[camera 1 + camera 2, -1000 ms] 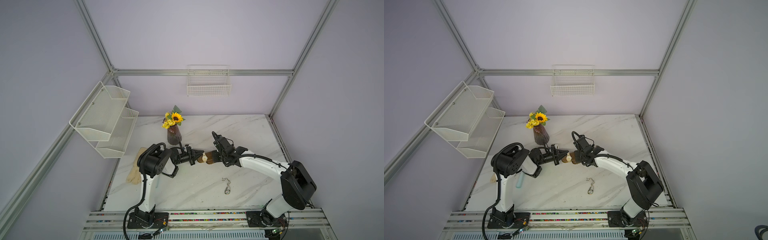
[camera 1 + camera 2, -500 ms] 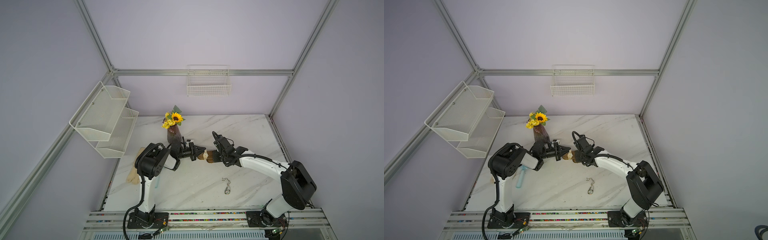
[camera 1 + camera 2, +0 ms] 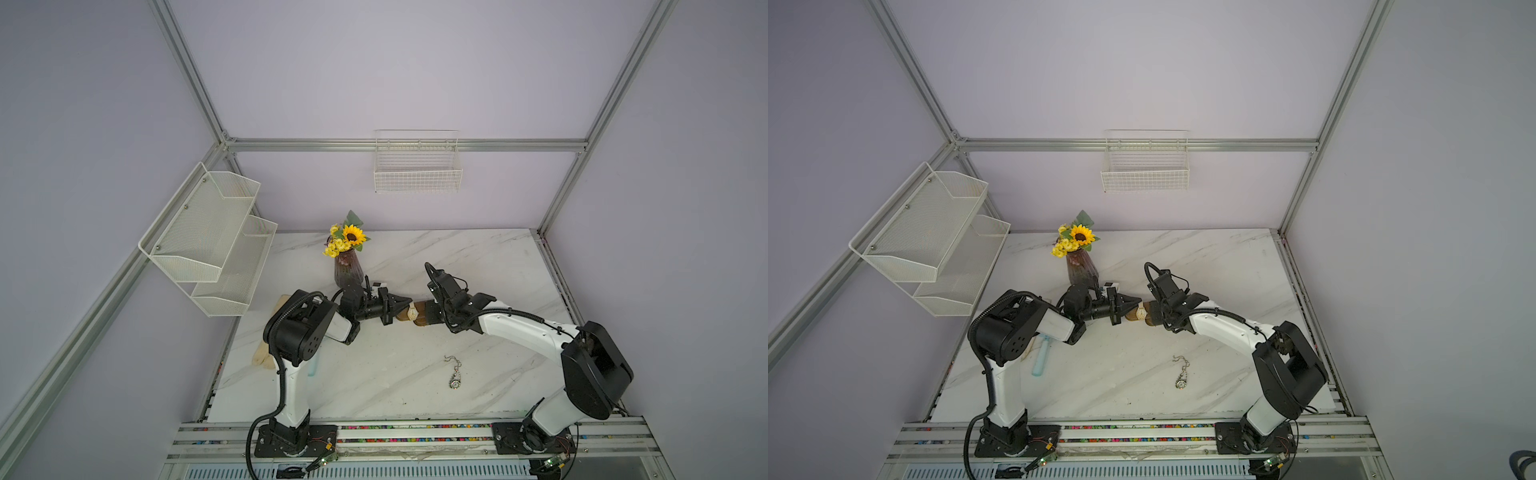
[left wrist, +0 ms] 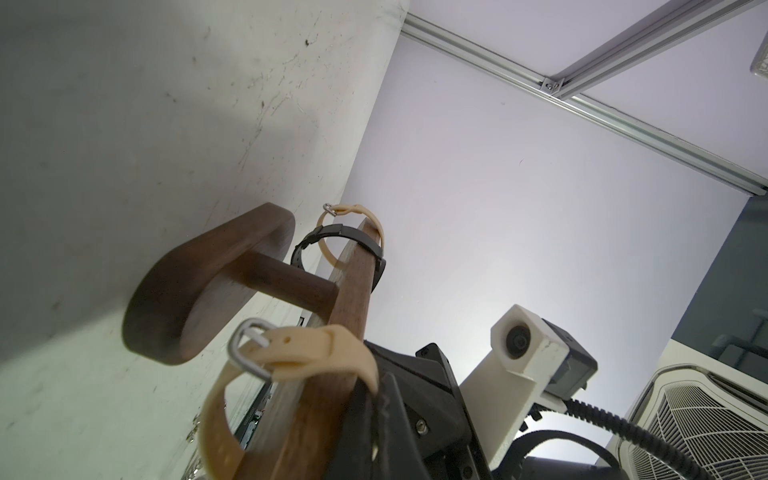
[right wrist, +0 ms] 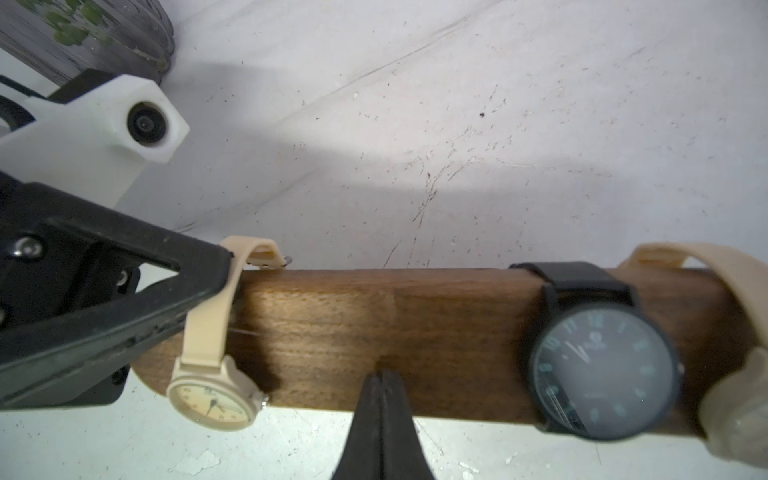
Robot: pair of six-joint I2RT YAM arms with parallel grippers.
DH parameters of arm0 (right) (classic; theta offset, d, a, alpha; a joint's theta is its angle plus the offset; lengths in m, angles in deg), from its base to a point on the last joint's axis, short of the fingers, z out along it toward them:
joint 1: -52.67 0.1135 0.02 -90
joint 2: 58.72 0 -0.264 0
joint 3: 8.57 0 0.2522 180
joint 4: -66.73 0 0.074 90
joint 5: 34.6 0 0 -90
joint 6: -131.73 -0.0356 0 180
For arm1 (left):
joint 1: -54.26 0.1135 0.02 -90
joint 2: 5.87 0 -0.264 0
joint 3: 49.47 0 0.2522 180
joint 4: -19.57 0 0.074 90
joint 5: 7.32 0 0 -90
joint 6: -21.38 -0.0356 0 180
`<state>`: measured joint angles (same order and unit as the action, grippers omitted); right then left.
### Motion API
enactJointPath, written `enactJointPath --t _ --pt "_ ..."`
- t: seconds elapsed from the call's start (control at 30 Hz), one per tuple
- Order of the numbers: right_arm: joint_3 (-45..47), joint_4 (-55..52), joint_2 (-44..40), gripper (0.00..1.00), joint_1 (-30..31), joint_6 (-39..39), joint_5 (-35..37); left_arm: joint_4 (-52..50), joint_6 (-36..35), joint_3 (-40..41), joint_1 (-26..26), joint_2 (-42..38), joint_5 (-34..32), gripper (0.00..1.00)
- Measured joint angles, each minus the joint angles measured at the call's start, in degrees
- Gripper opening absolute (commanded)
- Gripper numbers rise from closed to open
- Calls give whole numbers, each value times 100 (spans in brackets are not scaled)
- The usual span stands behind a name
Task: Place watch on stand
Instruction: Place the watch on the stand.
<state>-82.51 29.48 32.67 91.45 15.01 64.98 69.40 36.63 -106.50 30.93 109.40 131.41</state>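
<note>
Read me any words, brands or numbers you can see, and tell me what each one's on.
"10", "11", "12": teal numerals on the black watch dial.
Too blurred: the brand mark under that "12", and the dial's other numerals.
Too small: numerals on the cream watch dial.
No other text is readable.

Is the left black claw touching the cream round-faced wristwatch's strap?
Touching. The right wrist view shows the left gripper shut on the strap of the cream round-faced wristwatch, no gap.
</note>
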Motion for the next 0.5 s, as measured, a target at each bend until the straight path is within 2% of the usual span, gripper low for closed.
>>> enactJointPath --t 0.43,0.5 --pt "105 120 -55 0 0 -31 -2 -245 -7 -378 33 186 55 3" --pt "109 127 -55 0 0 -39 -2 -315 -28 -402 37 186 68 8"
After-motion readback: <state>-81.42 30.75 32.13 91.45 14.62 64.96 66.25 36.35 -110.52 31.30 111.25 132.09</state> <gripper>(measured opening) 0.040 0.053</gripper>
